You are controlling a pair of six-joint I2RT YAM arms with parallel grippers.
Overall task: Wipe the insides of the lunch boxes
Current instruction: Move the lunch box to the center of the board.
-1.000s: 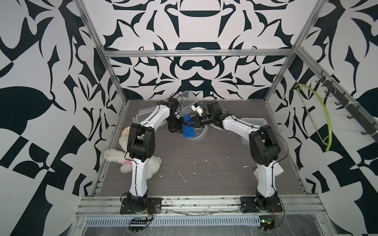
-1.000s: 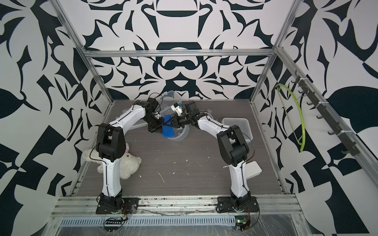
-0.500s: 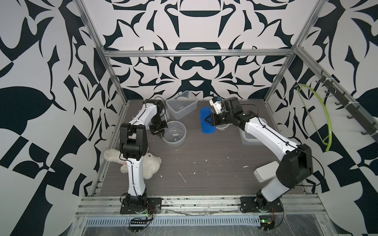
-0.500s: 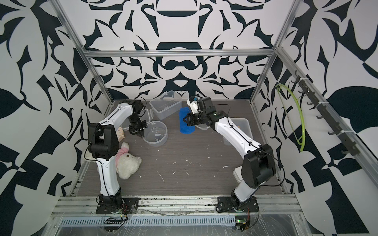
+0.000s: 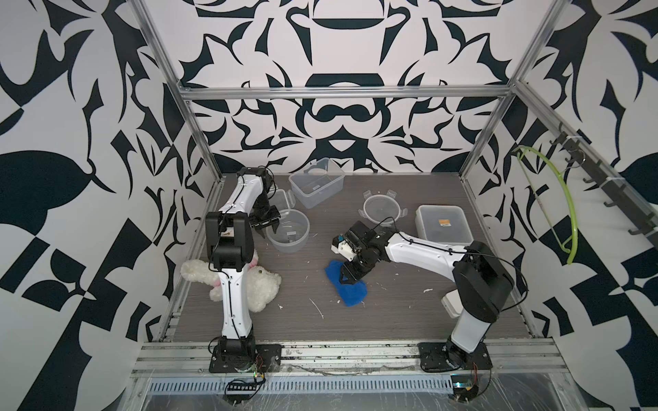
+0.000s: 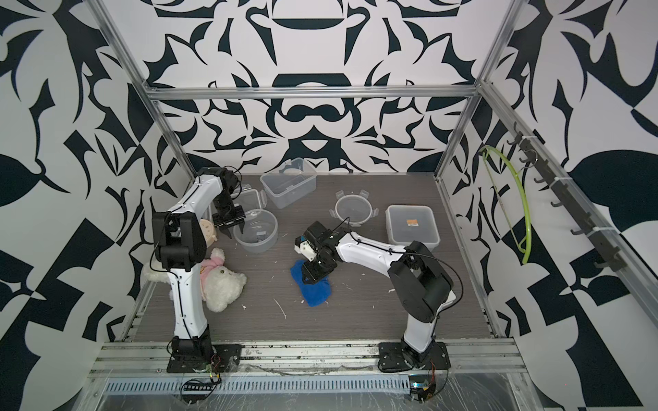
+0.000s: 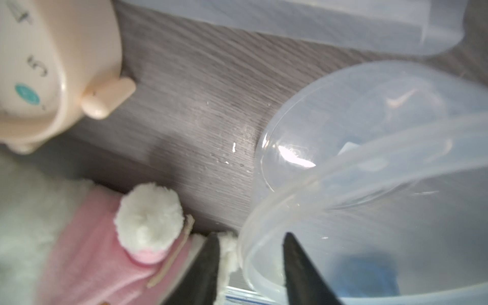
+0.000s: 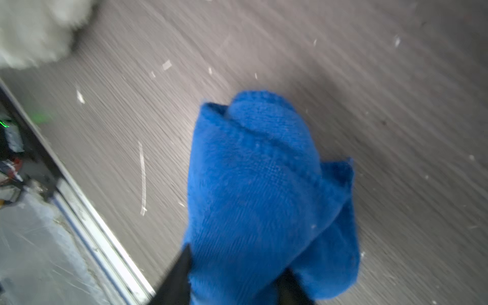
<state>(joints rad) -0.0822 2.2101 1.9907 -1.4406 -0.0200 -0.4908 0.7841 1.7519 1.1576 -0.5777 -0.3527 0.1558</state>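
**Cloth down, round box let go: wipe on box 1 looks finished.**

Against 1 second ago, the right arm has left the bowl of the translucent round plastic lunch box (image 5: 287, 231). The right gripper (image 5: 349, 279) has carried the crumpled blue cloth (image 5: 350, 295) out onto the grey wood-grain table (image 5: 356, 331). Its jaws are now parted astride the cloth's top fold, touching it, with no pinch I can see. The left gripper (image 5: 269, 230) is spread, 1 finger on each side of the round box's rim and not clamped. The clear rectangular box (image 5: 317, 186) sits open at the back. The square box with the orange sticker (image 5: 443, 224) is at the right with its lid on, so I judge it still needs wiping.
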